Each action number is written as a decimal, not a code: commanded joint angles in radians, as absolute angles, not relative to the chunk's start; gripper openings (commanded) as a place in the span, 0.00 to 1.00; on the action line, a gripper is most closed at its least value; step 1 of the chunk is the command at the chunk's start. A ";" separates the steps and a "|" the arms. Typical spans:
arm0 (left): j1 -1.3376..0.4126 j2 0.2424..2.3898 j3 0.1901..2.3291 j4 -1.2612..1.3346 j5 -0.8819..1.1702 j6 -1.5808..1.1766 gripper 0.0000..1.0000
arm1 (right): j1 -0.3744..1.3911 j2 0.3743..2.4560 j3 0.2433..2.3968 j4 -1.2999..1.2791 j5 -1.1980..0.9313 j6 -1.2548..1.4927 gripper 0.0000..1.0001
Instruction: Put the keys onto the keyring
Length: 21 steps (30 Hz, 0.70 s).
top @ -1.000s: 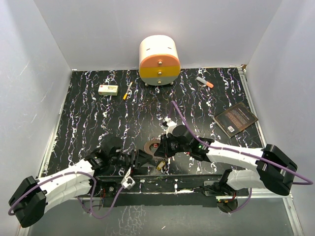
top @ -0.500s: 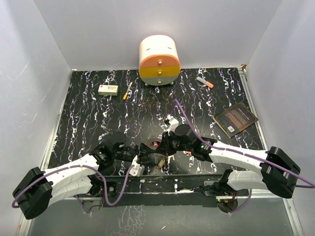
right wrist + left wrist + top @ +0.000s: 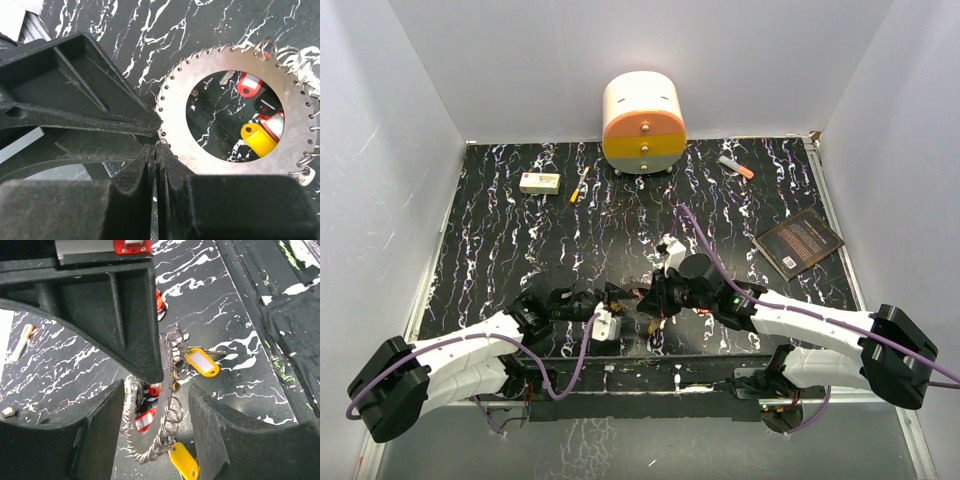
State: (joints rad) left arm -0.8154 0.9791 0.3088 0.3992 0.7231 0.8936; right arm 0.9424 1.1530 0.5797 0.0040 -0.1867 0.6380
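Close to the near edge of the black, white-veined tabletop (image 3: 510, 240), the two arms are meeting at the middle. The right hand (image 3: 156, 146) is pressing its fingers together on the toothed rim of the keyring (image 3: 225, 60), pinching it at the ring's right edge, so the ring's wide hole is lying just beyond the fingertips. The left hand (image 3: 155, 395) is reaching in from the left with its fingers spread, and the keyring is standing on edge in the gap between them; whether either finger is touching it cannot be told. Small keys (image 3: 202, 361) with yellow and red heads are showing right by the ring and through its hole. Farther right a dark book (image 3: 799, 241) is lying flat, and at the far edge a round drawer unit (image 3: 643, 123) is standing.
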 commanded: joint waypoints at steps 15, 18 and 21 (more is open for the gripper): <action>-0.818 1.030 0.331 0.475 0.720 0.748 0.64 | 0.949 1.058 0.595 0.075 -0.187 0.626 0.08; -0.817 1.054 0.307 0.525 0.695 0.724 0.64 | 0.949 1.057 0.597 0.075 -0.189 0.624 0.08; -0.817 1.060 0.301 0.546 0.697 0.711 0.64 | 0.950 1.056 0.596 0.075 -0.190 0.625 0.08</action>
